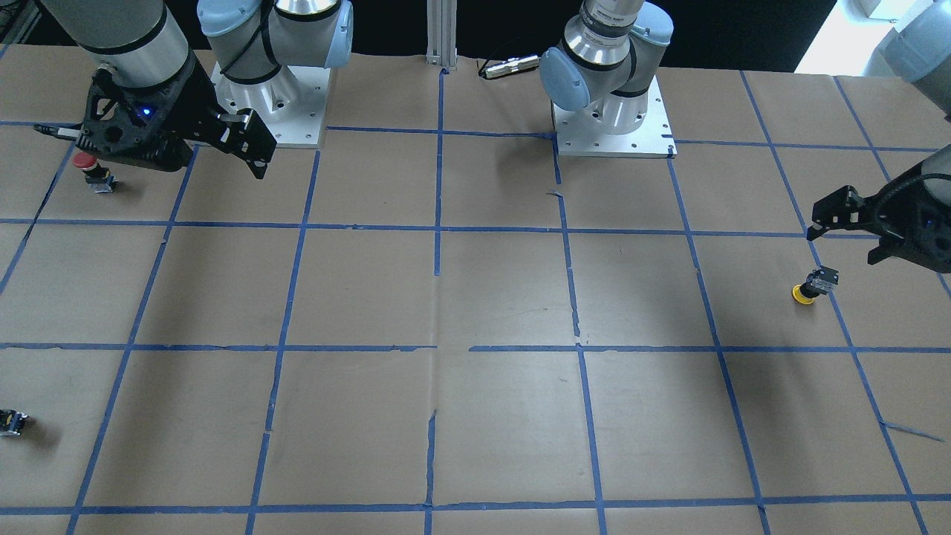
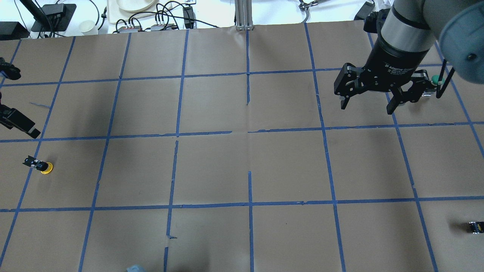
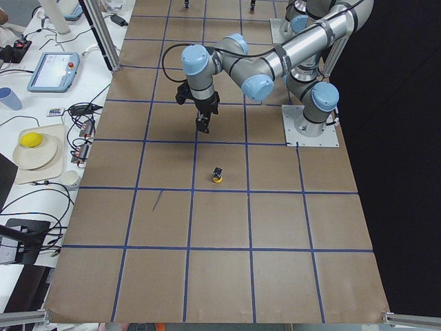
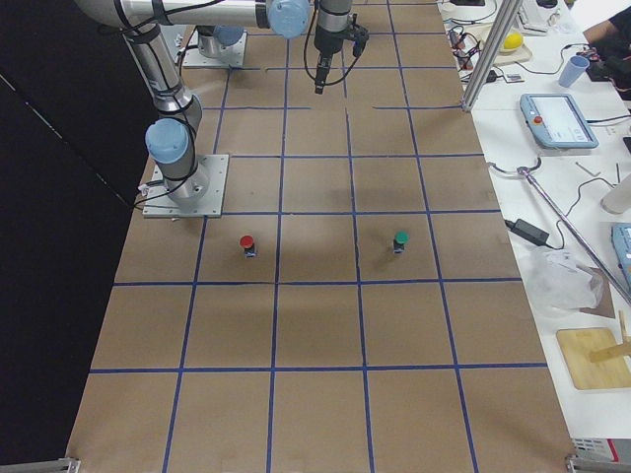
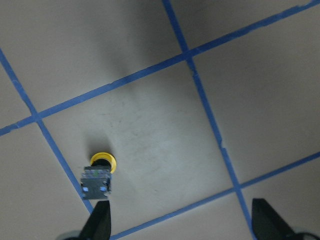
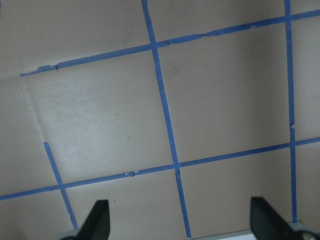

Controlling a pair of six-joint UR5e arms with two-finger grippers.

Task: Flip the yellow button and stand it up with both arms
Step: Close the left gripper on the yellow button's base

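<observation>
The yellow button (image 1: pixel 813 287) seems to rest on its yellow cap with the black base up, near a blue tape line. It also shows in the overhead view (image 2: pixel 39 165), the left side view (image 3: pixel 217 176) and the left wrist view (image 5: pixel 98 176). My left gripper (image 1: pixel 845 239) is open and empty. It hangs above the table a little to the robot's side of the button, whose base sits well below the fingertips. My right gripper (image 2: pixel 366 105) is open and empty, far across the table over bare paper (image 6: pixel 150 125).
A red-capped button (image 1: pixel 92 169) stands clear of my right arm. A green-capped button (image 2: pixel 435 80) stands well away from the right gripper. Its dark base shows at the edge of the front view. Brown paper with a blue tape grid (image 1: pixel 438 227) covers the table.
</observation>
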